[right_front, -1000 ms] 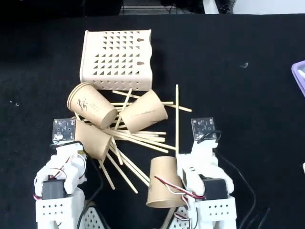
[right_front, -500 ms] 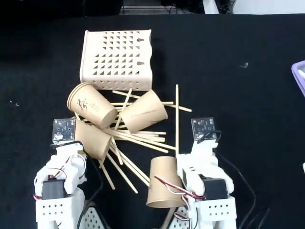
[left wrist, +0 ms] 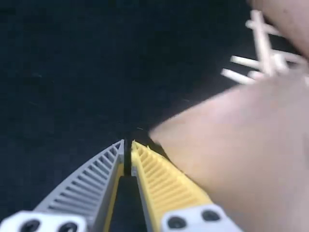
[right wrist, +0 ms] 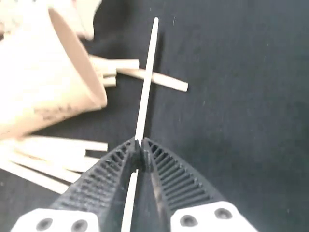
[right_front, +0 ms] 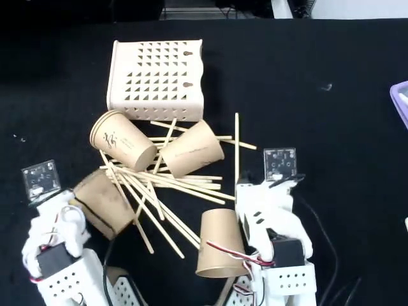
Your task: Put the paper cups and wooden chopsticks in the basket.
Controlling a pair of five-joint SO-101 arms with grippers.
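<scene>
Over the table, high view: the basket (right_front: pixel 156 80) sits at the far side, perforated face up; I cannot tell which way its mouth faces. Four paper cups (right_front: pixel 122 139) lie on their sides with the wooden chopsticks (right_front: pixel 172 185) strewn among them, all outside the basket.
Near cup: the near cup (right_front: pixel 102 203) lies just beside my left arm (right_front: pixel 54 245) and touches some crossed sticks.
Left wrist view: my left gripper (left wrist: pixel 126 145) is closed tip to tip on nothing. The near cup's wall lies against its yellow finger (left wrist: pixel 159 179).
Left risk: closed like this I can only shove, so the cup would likely roll and scatter the sticks it touches.
Right wrist view: my right gripper (right wrist: pixel 141 143) is closed to the tips over the long chopstick (right wrist: pixel 147 77). I cannot tell whether it pinches it.
Right risk: a thin stick taken near one end may slip or pivot. It could then swing into the neighbouring cup (right wrist: pixel 43 82) or drag the short stick (right wrist: pixel 164 83) that crosses it.
</scene>
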